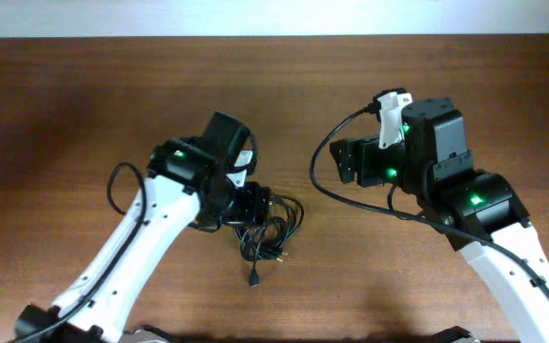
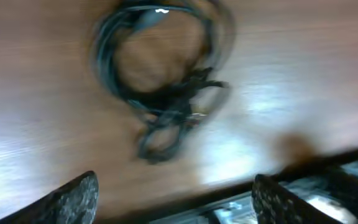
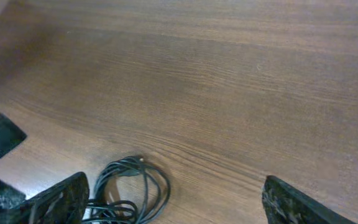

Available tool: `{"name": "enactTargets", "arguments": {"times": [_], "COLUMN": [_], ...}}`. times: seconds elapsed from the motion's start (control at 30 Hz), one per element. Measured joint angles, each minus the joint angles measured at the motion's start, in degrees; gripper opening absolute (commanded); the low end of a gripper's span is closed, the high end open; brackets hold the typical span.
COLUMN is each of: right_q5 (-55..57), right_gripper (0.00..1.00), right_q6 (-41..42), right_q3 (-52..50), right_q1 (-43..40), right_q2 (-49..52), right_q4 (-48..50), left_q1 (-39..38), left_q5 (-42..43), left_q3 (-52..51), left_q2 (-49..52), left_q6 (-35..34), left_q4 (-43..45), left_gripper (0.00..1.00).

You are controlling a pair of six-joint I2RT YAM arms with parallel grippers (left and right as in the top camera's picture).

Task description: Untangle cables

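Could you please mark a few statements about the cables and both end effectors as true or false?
1. The cables lie in one tangled bundle on the table. True.
2. The right end effector grips a cable. False: its fingers stand apart with nothing between them.
3. The left end effector is open and empty. True.
4. The bundle lies beside the right end effector. False: it lies beside the left one.

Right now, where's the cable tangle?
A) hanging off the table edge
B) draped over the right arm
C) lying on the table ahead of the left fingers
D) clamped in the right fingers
C: the cable tangle lies loose on the wooden table just ahead of the left fingers, which are spread with nothing between them. The right fingers are empty too.
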Motion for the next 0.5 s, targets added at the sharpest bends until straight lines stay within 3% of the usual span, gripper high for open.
{"name": "enactTargets", "arguments": {"times": [0.1,0.2,0.23,0.27,0.43,0.5], "right_q5": [0.6,0.7,0.8,0.8,0.8,0.8], "right_gripper": [0.93,0.94,0.94,0.94,0.95,0.94], "right_q6": [-0.3,-0.4,-0.5,-0.4,-1.8,-2.9], "right_q3": [0.0,0.0,0.0,0.0,0.0,0.0], "right_q1": [0.0,0.0,0.0,0.0,0.0,0.0], "right_q2": [0.0,-0.1,-0.4,-0.6,-1.7,-1.7], "right_q4": [-0.1,-0.9,-1.0,-0.8,-0.9,-0.9], "left_q1": [-5.1,-10.8,-11.9,-12.9,-13.9,-13.9], "left_q5": [-8.5,-11.4,-11.8,-11.8,-14.0,-18.6], "left_q3": [-1.9,-10.4,-13.4,-15.6,-19.1,-14.6], "left_q2": [2.1,2.1,2.2,2.2,2.2,2.3], "left_q6": [2.3,5.7,6.1,6.3,4.8,4.6], "left_q4": [4.3,14.8,18.8,20.3,21.5,16.4], "left_gripper": [0.81,0.67,0.14,0.0,0.0,0.0]}}
